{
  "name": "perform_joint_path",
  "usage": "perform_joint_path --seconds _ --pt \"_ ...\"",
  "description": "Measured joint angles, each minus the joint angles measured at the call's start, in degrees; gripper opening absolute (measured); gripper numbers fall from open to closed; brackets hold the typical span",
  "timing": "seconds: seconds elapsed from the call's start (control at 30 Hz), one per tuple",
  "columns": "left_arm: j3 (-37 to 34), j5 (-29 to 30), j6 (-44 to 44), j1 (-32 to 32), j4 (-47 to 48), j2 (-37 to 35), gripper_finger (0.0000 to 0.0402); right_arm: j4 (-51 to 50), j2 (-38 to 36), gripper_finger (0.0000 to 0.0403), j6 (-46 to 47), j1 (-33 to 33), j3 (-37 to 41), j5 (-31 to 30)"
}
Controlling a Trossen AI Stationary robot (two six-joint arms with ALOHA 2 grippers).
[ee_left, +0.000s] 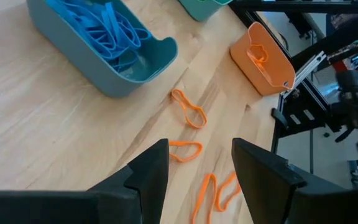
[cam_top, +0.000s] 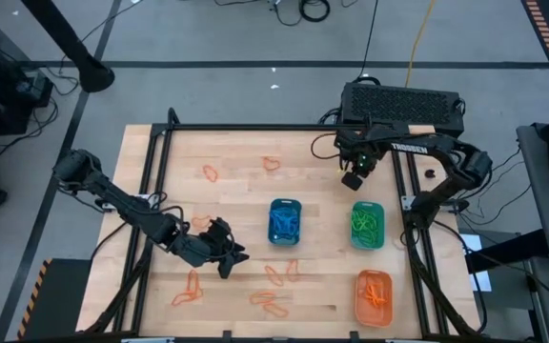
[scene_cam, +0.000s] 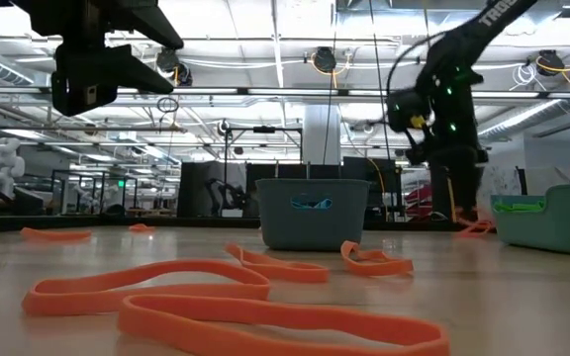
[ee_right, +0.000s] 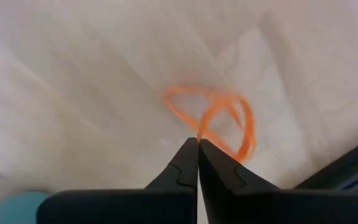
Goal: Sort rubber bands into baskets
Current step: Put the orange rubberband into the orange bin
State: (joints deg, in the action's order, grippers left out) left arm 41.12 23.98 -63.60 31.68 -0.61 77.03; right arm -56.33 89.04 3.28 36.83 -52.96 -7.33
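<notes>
Right hand [ee_right: 197, 144] pinched fully closed on an orange rubber band [ee_right: 219, 118], the loop dangling just past its fingertips above the table [cam_top: 236, 152] (back right, beyond the green basket [cam_top: 367, 225]); left hand [ee_left: 199, 163] part open, gripping nothing, over loose orange bands [ee_left: 188, 111] beside the blue basket [ee_left: 107, 46].

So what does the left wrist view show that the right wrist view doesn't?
Only the left wrist view: the blue basket full of blue bands, the orange basket, several loose orange bands, and the left gripper with fingers apart.

Only the right wrist view: the right gripper with fingers shut on one twisted orange band.

Both: the wooden table and orange bands.
</notes>
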Motion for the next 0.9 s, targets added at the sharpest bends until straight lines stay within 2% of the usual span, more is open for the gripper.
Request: perform_joint_path --seconds 0.17,0.33,0.57,0.7,0.9 --pt "0.0 -1.7 1.2 0.1 0.1 0.0 0.0183 -5.0 -1.7 0.0001 2.3 -3.0 -7.2 -0.7" --pt "0.0 -1.7 3.0 0.9 0.1 0.0 0.0183 -11.7 -2.2 0.0 4.7 -6.2 -15.8 -5.9" --pt "0.0 -1.9 3.1 1.8 1.6 0.0 0.0183 -22.3 -2.2 0.0 10.4 -10.9 -24.5 -5.6" --pt "0.0 -2.9 3.7 3.1 1.7 0.0 0.0183 -28.4 -2.5 0.0 14.0 -16.3 -25.3 3.0" --pt "0.0 -2.9 4.4 4.9 3.8 0.0 0.0183 -29.0 -3.5 0.0 23.3 -29.8 -24.8 13.7"
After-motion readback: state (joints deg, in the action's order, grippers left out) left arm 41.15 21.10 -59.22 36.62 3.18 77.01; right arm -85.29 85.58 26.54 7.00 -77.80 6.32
